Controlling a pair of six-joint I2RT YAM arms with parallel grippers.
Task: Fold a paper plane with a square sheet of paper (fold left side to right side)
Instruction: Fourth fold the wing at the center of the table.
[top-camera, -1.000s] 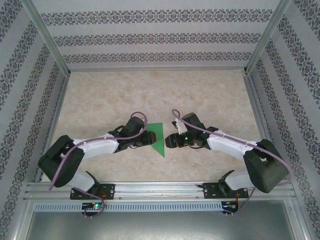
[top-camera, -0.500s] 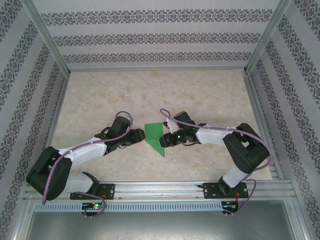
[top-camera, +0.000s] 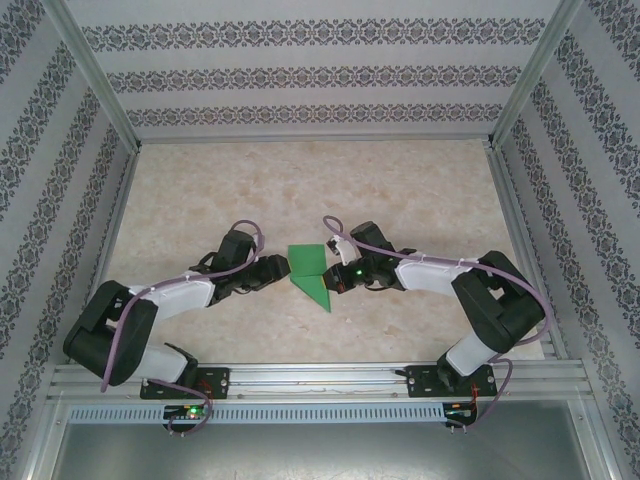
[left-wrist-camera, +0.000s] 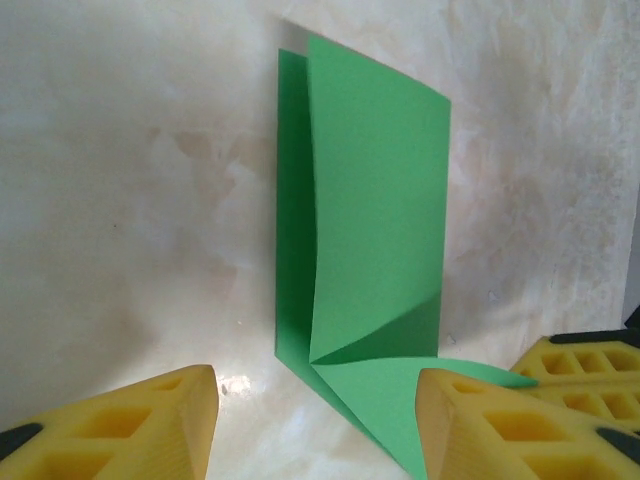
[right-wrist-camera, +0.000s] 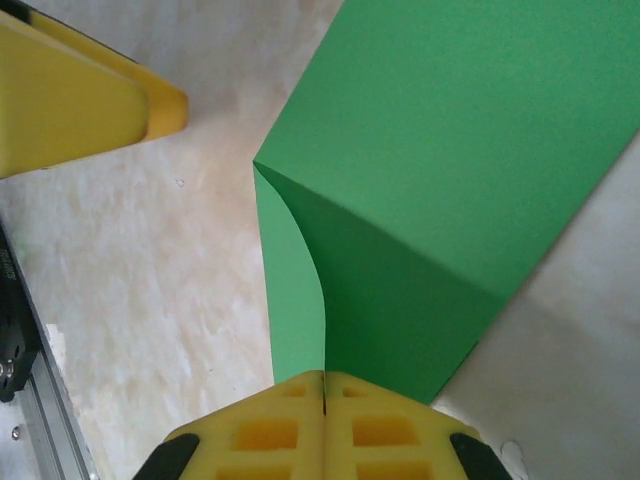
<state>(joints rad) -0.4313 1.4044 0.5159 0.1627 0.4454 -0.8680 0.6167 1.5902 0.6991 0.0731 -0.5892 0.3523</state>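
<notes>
The square sheet of paper (top-camera: 308, 268) is bright green and partly folded, lying on the marble-look table between the two arms. One flap (left-wrist-camera: 375, 200) stands up from the crease. My right gripper (top-camera: 333, 279) is at its right side. In the right wrist view its yellow fingers (right-wrist-camera: 323, 385) meet, pinching the edge of the sheet (right-wrist-camera: 450, 150). My left gripper (top-camera: 281, 273) sits just left of the paper, open. In the left wrist view the sheet's near corner (left-wrist-camera: 385, 410) lies between the spread fingertips of that gripper (left-wrist-camera: 315, 385), against the right pad (left-wrist-camera: 480, 420).
Aluminium frame posts and patterned walls enclose the table (top-camera: 200, 190) on three sides. A metal rail (top-camera: 320, 378) runs along the near edge by the arm bases. The right gripper's yellow finger (left-wrist-camera: 590, 365) shows at the left wrist view's right edge.
My right gripper moved left to the sheet and shut on its edge. My left gripper drew back off the paper to its left side and opened a little wider.
</notes>
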